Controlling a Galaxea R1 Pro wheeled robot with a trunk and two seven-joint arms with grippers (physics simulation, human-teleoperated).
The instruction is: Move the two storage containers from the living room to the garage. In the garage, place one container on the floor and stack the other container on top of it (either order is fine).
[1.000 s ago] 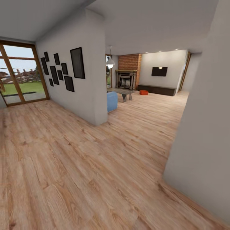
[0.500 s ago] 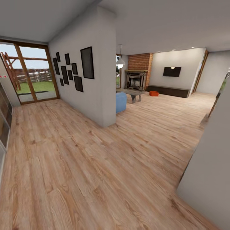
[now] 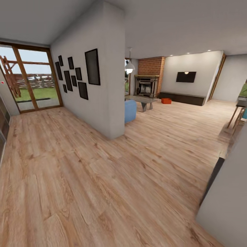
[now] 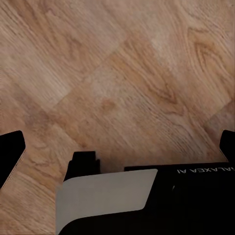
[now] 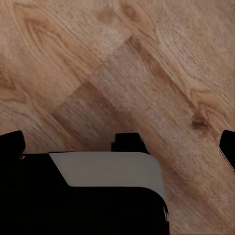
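One orange-red storage container (image 3: 166, 101) sits far off on the living room's light wood plank floor (image 3: 178, 120), in front of the long low dark cabinet (image 3: 181, 98) and right of the brick fireplace (image 3: 147, 84). A second container is out of view. In the left wrist view my left gripper (image 4: 117, 147) hangs open over bare planks, dark fingertips (image 4: 11, 152) far apart. My right gripper (image 5: 117, 144) is likewise open above the planks, nothing between its fingertips (image 5: 11, 142).
A white partition wall (image 3: 103, 85) with black picture frames splits the hallway from the living room. A blue seat (image 3: 130, 110) and low table (image 3: 141, 100) stand behind it. Another white wall corner (image 3: 226, 192) is close at the right. Glass doors (image 3: 32, 80) lie far left. Stools (image 3: 238, 116) show at the right edge.
The whole head view has shifted as the camera moved: the right wall corner slid off to the right, opening more of the living room and the stools.
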